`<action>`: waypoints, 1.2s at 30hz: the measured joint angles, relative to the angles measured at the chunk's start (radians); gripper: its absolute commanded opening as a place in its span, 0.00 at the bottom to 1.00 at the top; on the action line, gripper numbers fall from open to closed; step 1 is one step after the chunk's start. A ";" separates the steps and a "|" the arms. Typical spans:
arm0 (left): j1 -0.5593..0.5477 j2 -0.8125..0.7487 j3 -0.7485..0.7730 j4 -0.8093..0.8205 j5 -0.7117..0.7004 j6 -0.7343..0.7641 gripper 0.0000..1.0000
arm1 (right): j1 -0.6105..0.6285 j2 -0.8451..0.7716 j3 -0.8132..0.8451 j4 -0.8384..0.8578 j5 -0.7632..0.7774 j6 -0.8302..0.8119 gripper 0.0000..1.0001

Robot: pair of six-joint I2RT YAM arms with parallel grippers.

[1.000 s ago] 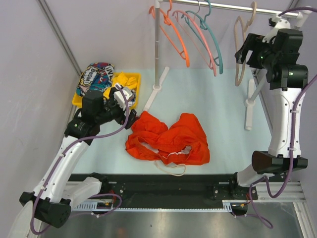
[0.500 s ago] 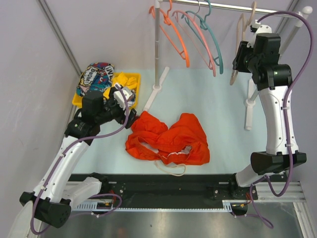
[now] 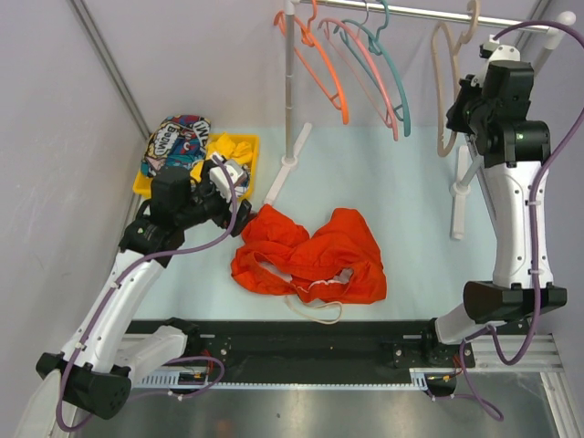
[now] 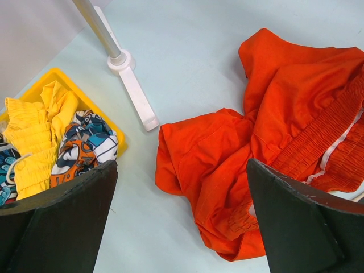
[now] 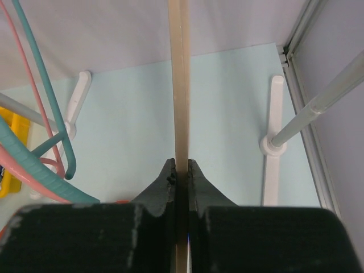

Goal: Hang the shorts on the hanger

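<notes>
The orange-red shorts [image 3: 310, 256] lie crumpled on the pale table, cream drawstring trailing at the front; they also fill the right half of the left wrist view [image 4: 267, 136]. My left gripper [image 3: 239, 203] hovers by their left edge, jaws wide open with nothing between them [image 4: 182, 227]. The beige hanger [image 3: 449, 87] hangs from the rail at the back right. My right gripper [image 3: 464, 100] is raised to it and shut on its thin beige bar [image 5: 181, 85], which runs straight up from between the black fingertips [image 5: 168, 176].
A yellow bin [image 3: 142, 185] with a comic-print garment [image 3: 175, 141] and a yellow garment [image 3: 233, 148] sits at the back left. Orange [image 3: 319, 68], pink [image 3: 370, 68] and teal [image 3: 394, 78] hangers hang on the rail [image 3: 401, 11]. White rack posts [image 3: 291, 82] and feet [image 3: 459, 196] stand on the table.
My right gripper moved in onto the beige hanger and closed on its bar. The left arm and the shorts stayed where they were.
</notes>
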 measured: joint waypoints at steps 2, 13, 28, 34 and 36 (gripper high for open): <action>0.000 0.002 0.000 0.000 0.000 0.000 1.00 | -0.006 -0.014 0.000 0.004 -0.003 -0.003 0.00; 0.000 0.015 0.000 -0.008 0.007 0.000 1.00 | -0.007 -0.238 -0.117 0.049 -0.024 -0.077 0.00; 0.000 0.084 0.001 -0.051 0.092 -0.018 1.00 | 0.000 -0.663 -0.550 -0.222 0.018 -0.354 0.00; 0.000 0.056 -0.074 -0.018 0.115 -0.060 1.00 | 0.004 -0.688 -0.655 -0.386 -0.068 -0.536 0.00; 0.000 0.036 -0.108 -0.014 0.106 -0.082 1.00 | 0.007 -0.703 -0.666 -0.415 -0.104 -0.596 0.00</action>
